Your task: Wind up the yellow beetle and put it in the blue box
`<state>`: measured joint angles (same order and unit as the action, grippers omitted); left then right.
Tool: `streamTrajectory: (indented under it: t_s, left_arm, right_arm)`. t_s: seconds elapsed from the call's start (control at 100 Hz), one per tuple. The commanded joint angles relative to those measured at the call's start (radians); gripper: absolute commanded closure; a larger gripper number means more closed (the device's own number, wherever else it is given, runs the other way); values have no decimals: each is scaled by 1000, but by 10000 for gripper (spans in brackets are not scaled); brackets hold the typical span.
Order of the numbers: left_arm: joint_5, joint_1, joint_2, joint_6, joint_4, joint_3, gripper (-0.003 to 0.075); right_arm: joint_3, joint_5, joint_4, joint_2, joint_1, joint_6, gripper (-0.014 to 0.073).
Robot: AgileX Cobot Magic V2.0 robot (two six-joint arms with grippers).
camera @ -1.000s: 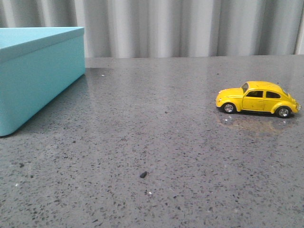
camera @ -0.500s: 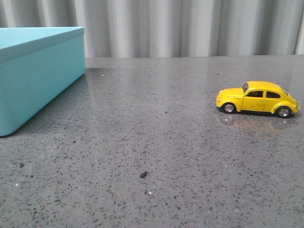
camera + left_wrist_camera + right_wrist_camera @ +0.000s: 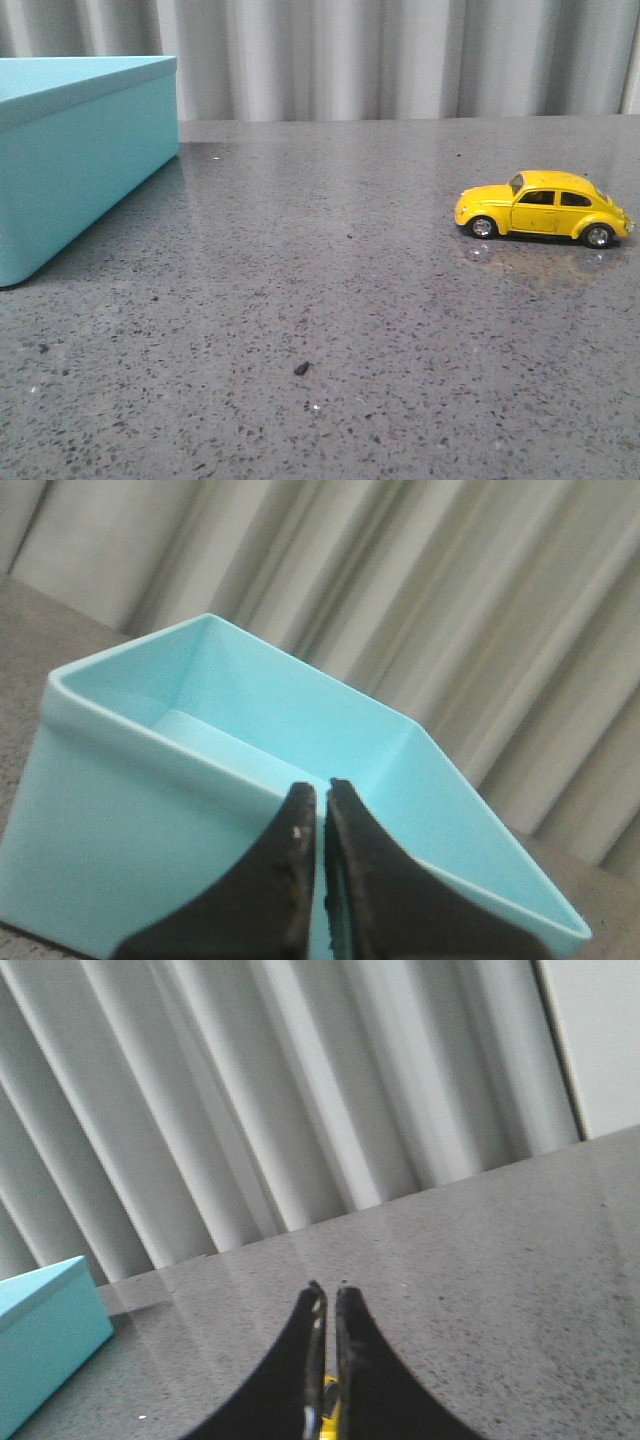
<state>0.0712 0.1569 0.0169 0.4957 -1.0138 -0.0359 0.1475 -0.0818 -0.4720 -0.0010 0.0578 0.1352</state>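
the toy beetle car (image 3: 543, 208) stands on the table (image 3: 330, 300) at about 3 o'clock, nose toward 9. the open box (image 3: 75, 160) sits at 10 o'clock, well apart from it. a small crumb (image 3: 301, 368) lies at 6, before both.

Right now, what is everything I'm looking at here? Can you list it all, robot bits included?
beetle: one, yellow toy car, on the table's right side, on its wheels, nose pointing left
box: one, light blue, open-topped, at the table's far left; nothing shows in the part of its inside that is visible
speck: one, black, on the table near the front middle
table: one, grey speckled
curtain: one, pale grey, pleated, behind the table
left gripper: one, black, fingers together, in front of the box
right gripper: one, black, fingers together, a sliver of yellow low between them
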Motion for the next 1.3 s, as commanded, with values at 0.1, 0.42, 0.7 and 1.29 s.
streamTrajectory:
  t_s: [0.1,0.42,0.7,1.29]
  left_arm:
    - [-135,4,174,-8,211,-181,741]
    - [-233,69,425,-6,286,-407,741]
    - [-192,183,434,-4,323,-411,741]
    - [-196,197,434,-4,323,-411,741]
  right_arm:
    - [178,-103,35,149,-5,6,666]
    - [559,-514,109,593,-5,6,666]
    - [957,-957,109,1009,-5,6,664]
    - [1192,-1031,212,1463,170,-9,645]
